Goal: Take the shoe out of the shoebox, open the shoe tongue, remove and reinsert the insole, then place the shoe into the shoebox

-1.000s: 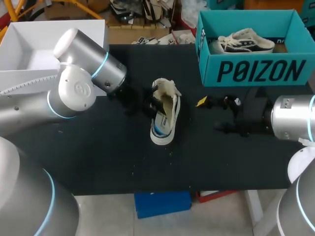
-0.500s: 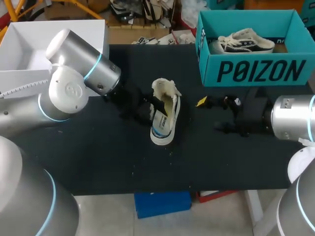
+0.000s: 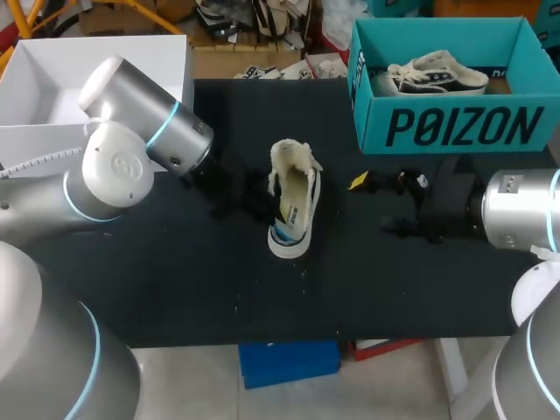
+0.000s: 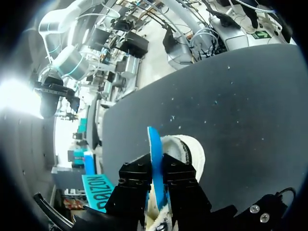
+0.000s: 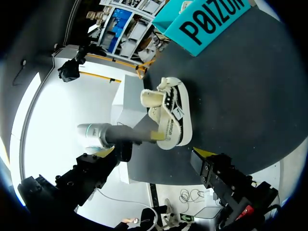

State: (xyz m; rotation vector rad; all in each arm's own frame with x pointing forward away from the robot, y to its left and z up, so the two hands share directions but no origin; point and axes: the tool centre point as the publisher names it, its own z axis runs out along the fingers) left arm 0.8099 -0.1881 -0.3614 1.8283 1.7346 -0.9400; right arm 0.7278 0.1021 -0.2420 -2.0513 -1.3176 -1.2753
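Note:
A white low sneaker (image 3: pixel 295 210) lies on the black table (image 3: pixel 175 280), its tongue folded back at the far end. My left gripper (image 3: pixel 261 194) is at the shoe's left rim. In the left wrist view its fingers (image 4: pixel 137 178) are pressed from both sides on a thin blue insole (image 4: pixel 153 144) that stands on edge out of the shoe (image 4: pixel 190 149). My right gripper (image 3: pixel 381 206) hangs wide open to the right of the shoe, holding nothing; in its own view the shoe (image 5: pixel 169 115) lies ahead of the gripper (image 5: pixel 154 159). The teal shoebox (image 3: pixel 455 127) stands at the back right.
A second sneaker (image 3: pixel 437 74) lies inside the teal shoebox. A white open box (image 3: pixel 52 87) stands at the table's back left corner, behind my left arm. Bare black tabletop stretches in front of the shoe.
My left gripper opened wide over the shoe's opening, then closed again on the insole's edge, and the arm drew slightly left. The shoe and my right arm have not moved.

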